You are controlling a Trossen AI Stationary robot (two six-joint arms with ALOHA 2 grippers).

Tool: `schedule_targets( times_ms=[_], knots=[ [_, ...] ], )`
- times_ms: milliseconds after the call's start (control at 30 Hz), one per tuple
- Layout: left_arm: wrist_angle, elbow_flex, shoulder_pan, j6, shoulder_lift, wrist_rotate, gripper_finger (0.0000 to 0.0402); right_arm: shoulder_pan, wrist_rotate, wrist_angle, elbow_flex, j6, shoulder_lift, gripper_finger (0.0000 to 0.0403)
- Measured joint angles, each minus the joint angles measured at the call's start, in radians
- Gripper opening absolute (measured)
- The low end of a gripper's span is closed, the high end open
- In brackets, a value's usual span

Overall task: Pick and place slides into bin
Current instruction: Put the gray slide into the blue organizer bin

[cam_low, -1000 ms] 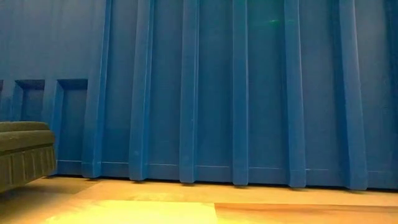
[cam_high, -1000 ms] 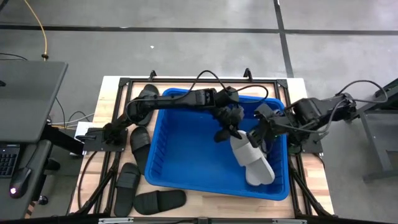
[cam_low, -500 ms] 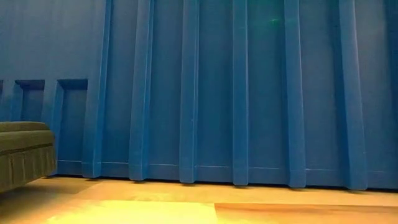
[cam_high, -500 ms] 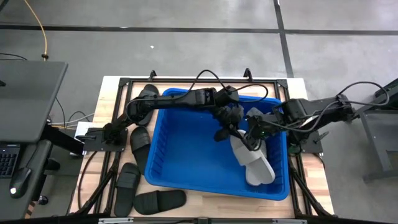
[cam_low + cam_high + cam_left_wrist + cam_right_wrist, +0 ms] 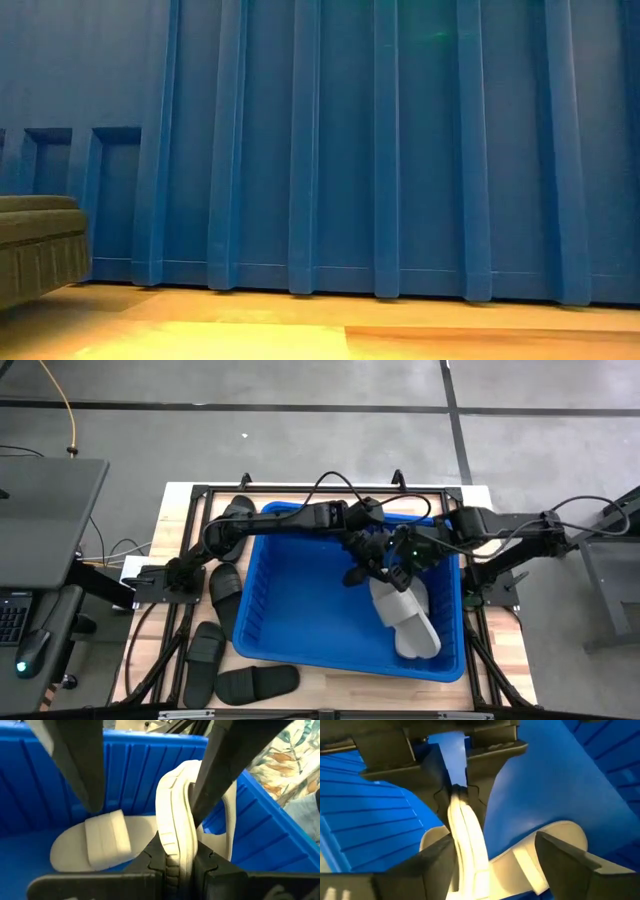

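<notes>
- The left gripper (image 5: 372,565) reaches over the blue bin (image 5: 300,610) and is clamped tight on the edge of a light grey slide (image 5: 175,820), holding it on edge with the sole pinched between the 2 fingers.
- The right gripper (image 5: 405,560) is just beside the left one, inside the bin, with its fingers (image 5: 565,855) spread wide to either side of the same held slide; whether they touch it cannot be told.
- A 2nd light grey slide (image 5: 410,625) lies flat on the bin floor, just below both grippers.
- 4 black slides (image 5: 225,590) sit on the wooden table (image 5: 500,650) outside the bin, well apart from the grippers, 3 beyond its left wall and 1 in front of its near wall.
</notes>
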Motion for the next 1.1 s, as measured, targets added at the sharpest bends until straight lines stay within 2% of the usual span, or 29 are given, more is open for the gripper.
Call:
schedule_targets(
  times_ms=[100,200,267,367,400,567,800,933,1100],
  knots=[
    [-0.008,-0.002,0.002,-0.002,-0.001,-0.017,0.002,-0.022,-0.063,0.033,-0.026,-0.022,0.0,0.0227],
    [-0.019,-0.004,0.001,-0.01,0.0,-0.035,0.002,-0.03,-0.121,0.05,-0.064,-0.029,-0.002,0.0184],
    [-0.026,-0.004,0.002,-0.008,0.001,-0.036,0.002,-0.03,-0.141,0.053,-0.078,-0.036,-0.003,0.0137],
    [-0.028,-0.004,0.002,-0.012,0.001,-0.03,0.002,-0.029,-0.154,0.064,-0.078,-0.059,-0.002,0.0039],
    [-0.028,-0.004,0.001,-0.012,0.001,-0.028,0.0021,-0.029,-0.158,0.067,-0.078,-0.065,-0.002,0.0022],
    [-0.027,-0.004,0.001,-0.016,0.001,-0.029,0.003,-0.032,-0.153,0.07,-0.078,-0.055,-0.002,0.0007],
    [-0.062,0.0,0.012,-0.019,0.001,-0.095,0.004,-0.031,-0.107,0.029,-0.08,-0.024,-0.021,0.0002],
    [-0.083,0.004,0.031,-0.023,-0.006,-0.104,0.0087,-0.023,-0.074,0.013,-0.084,0.035,-0.061,0.0001],
    [-0.073,0.004,0.054,-0.078,-0.005,-0.087,0.0171,-0.009,-0.04,-0.015,-0.082,0.11,-0.105,0.0001]
  ],
)
